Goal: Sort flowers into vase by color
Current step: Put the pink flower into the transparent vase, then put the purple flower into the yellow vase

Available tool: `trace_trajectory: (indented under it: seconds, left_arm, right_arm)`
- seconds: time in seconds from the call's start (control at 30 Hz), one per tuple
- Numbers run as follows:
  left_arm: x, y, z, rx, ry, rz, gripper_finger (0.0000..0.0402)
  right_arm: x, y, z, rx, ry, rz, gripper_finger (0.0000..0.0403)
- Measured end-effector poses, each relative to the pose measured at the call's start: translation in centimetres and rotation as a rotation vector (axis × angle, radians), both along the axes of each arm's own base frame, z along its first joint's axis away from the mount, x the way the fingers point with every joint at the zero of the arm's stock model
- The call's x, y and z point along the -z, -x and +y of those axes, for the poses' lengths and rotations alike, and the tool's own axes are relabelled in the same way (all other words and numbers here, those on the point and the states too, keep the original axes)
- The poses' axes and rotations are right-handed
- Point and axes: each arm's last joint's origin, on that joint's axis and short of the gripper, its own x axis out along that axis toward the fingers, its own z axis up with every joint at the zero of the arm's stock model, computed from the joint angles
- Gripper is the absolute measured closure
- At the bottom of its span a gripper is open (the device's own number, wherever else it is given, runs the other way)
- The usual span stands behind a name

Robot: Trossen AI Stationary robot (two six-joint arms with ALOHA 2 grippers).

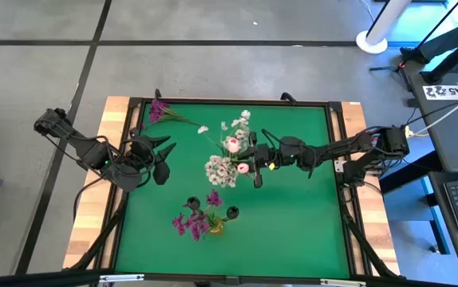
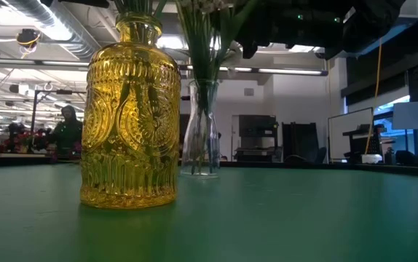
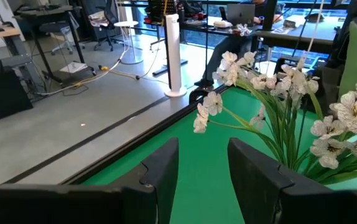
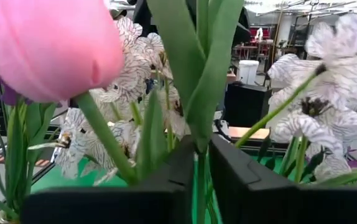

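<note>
Low view: yellow vase [image 2: 129, 120], clear vase [image 2: 199, 129] with green stems, right gripper [image 4: 198, 163] clamping a stem [image 4: 201, 180], left gripper [image 3: 203, 163] out of view.

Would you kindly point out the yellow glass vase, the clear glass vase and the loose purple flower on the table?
yellow glass vase [image 2: 129, 124]: low view, middle of its embossed body.
clear glass vase [image 2: 199, 135]: low view, its narrow body.
loose purple flower [image 1: 159, 109]: high view, its magenta blossom head near the table's far edge.

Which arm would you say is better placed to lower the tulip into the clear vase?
The right. Its gripper is shut on a tulip stem above the white bouquet. The left gripper is open and empty, away from it.
</note>
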Motion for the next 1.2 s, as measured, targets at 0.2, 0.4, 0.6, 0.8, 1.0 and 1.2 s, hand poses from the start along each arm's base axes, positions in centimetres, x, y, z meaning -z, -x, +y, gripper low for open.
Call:
trace_trajectory:
  seconds: [0.2, 0.4, 0.6, 0.8, 1.0, 1.2]
  left_arm:
    - [0.0, 0.0, 0.0, 0.0, 0.0, 0.0, 0.0267]
    - [0.0, 0.0, 0.0, -0.005, -0.003, -0.003, 0.0267]
    - [-1.3, 0.8, 0.5, 0.017, 0.014, -0.022, 0.0255]
    - [-2.6, 1.9, 1.4, 0.063, 0.07, -0.045, 0.0245]
    - [-2.1, 2.4, 3.2, 0.033, 0.128, 0.032, 0.0237]
    - [-1.2, 2.3, 5.7, -0.061, 0.2, 0.144, 0.0236]
  right_arm:
    - [-0.9, -0.5, 0.0, -0.002, -0.005, 0.002, 0.0254]
    - [-2.9, -1.4, 0.0, -0.002, 0.003, 0.138, 0.0147]
    - [-6.6, -1.4, 0.7, -0.025, 0.043, 0.31, 0.008]
    - [-9.8, -0.3, 1.9, -0.005, 0.131, 0.417, 0.0064]
    - [-12.1, 1.8, 1.6, 0.055, 0.152, 0.42, 0.0072]
    - [-13.9, 4.2, 1.3, 0.12, 0.164, 0.394, 0.0072]
